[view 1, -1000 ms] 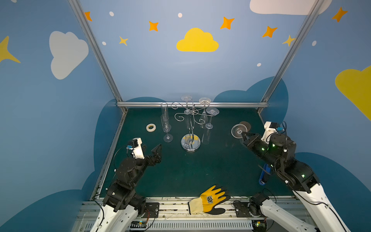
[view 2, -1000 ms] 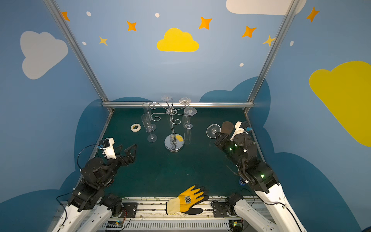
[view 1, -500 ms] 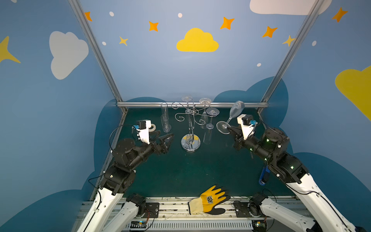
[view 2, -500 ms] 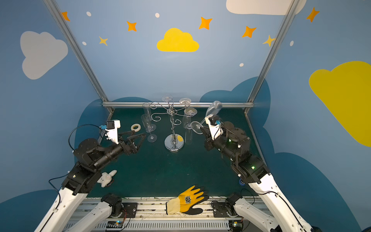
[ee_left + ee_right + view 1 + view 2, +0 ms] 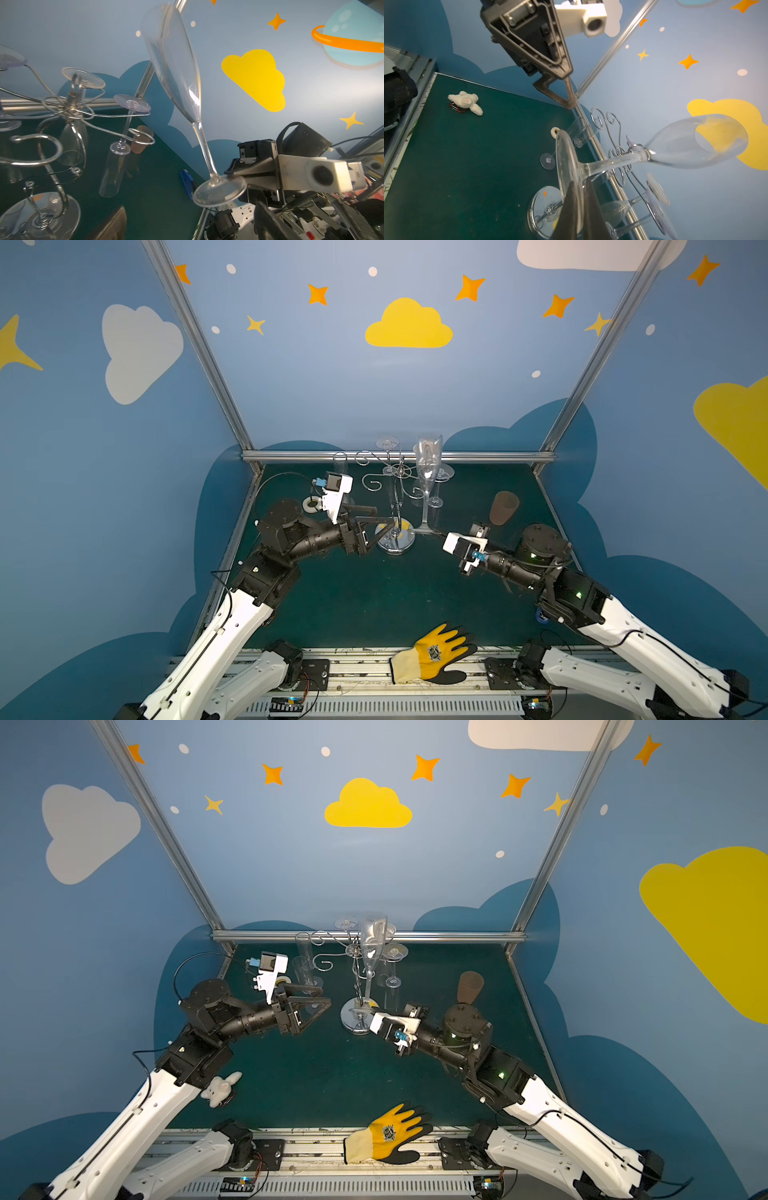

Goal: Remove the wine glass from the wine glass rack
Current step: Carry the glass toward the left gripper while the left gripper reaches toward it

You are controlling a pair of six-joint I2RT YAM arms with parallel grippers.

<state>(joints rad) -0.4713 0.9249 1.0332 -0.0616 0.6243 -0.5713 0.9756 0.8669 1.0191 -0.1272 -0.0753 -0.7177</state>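
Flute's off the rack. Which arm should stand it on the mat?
Right: the right pincer is shut on the champagne flute by its foot, upright beside the wine glass rack; the left pincer is open and empty.

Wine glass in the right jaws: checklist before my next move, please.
1. Jaws of right gripper shut on wine glass foot: ok.
2. Wine glass upright, bowl up: ok.
3. Wine glass clear of the wine glass rack arms: ok, by the left wrist view.
4. Jaws of left gripper open, empty: ok.
5. Pinch on the foot rim firm enough: cannot tell.
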